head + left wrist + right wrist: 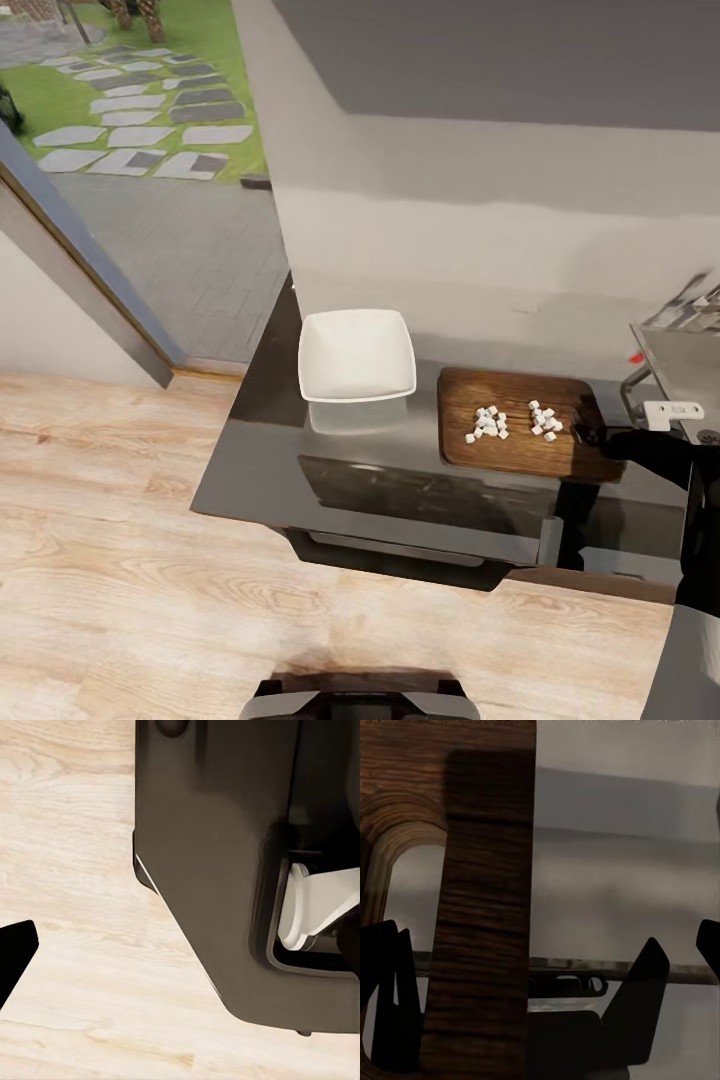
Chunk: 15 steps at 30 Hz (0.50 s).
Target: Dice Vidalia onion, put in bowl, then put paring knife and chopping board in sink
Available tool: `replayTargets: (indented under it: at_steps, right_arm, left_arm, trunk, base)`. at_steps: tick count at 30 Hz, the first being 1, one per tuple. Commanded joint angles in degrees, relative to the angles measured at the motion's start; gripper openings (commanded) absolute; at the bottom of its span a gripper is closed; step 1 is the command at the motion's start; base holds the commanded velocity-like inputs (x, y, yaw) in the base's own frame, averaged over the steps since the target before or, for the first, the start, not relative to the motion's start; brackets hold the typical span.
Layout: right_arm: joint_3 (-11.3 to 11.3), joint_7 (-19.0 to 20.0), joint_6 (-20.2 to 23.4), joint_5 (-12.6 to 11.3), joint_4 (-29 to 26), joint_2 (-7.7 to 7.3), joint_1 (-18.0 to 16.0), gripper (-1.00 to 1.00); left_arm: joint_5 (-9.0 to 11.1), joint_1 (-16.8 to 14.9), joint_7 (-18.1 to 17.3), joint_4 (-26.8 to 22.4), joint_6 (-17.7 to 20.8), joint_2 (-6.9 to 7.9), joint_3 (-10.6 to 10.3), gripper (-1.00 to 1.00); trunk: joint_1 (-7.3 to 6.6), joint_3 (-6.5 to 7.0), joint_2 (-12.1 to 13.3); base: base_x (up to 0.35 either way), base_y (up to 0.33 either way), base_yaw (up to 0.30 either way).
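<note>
The chopping board (520, 423) lay flat on the tabletop (400, 470), just beside the bowl (357, 355), with two small heaps of diced onion (515, 421) on its middle. The bowl stood empty. The sink (690, 370) showed past the board's far end from the bowl, its edge cut off by the picture.

The right end effector (598, 436) sat at the board's handle end, the end away from the bowl. In the right wrist view the board's slot handle (405, 870) curved beside the wooden end strip (480, 907), and that strip stood between the dark fingers (641, 1005); they looked spread around it, though whether they pressed on the wood I could not tell.

The board is likely stiff and fairly heavy, so a hold on the strip by the slot seems sound. The onion pieces were loose and light, and would probably slide off at any tilt.

The head view gave the whole layout but hid the fingers. The left wrist view showed wooden plank floor (67, 855) and the robot's dark body (217, 870); one dark fingertip (15, 952) gave no clue to the left end effector's state.
</note>
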Motion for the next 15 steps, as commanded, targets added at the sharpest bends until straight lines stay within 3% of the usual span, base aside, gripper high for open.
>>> replayTargets:
  at_steps: [1, 7, 8, 15]
  right_arm:
    - [0.0, 0.6, -0.1, 1.4, 1.8, 0.0, 0.0, 1.0]
    - [0.0, 0.6, -0.1, 1.5, 1.8, 0.1, 0.0, 1.0]
    - [0.0, 0.6, -0.1, 1.5, 1.8, 0.12, 0.0, -1.0]
    - [0.0, 0.6, -0.1, 1.5, 1.8, 0.06, 0.0, -1.0]
  left_arm:
    - [0.5, 0.0, 0.5, -0.1, -0.2, 0.08, -0.5, 1.0]
    - [0.5, 0.0, 0.5, -0.1, -0.1, 0.1, -0.5, 1.0]
    - [0.5, 0.0, 0.5, -0.1, -0.1, 0.1, -0.5, 1.0]
    - [0.5, 0.0, 0.5, 0.0, -0.2, 0.1, -0.5, 1.0]
  trunk:
    - [0.05, -0.08, -0.1]
    - [0.05, -0.08, -0.1]
    - [0.05, -0.08, -0.1]
    - [0.05, -0.08, -0.1]
  base:
    - [0.0, 0.0, 0.0]
    - [0.0, 0.0, 0.0]
    - [0.0, 0.0, 0.0]
    - [0.0, 0.0, 0.0]
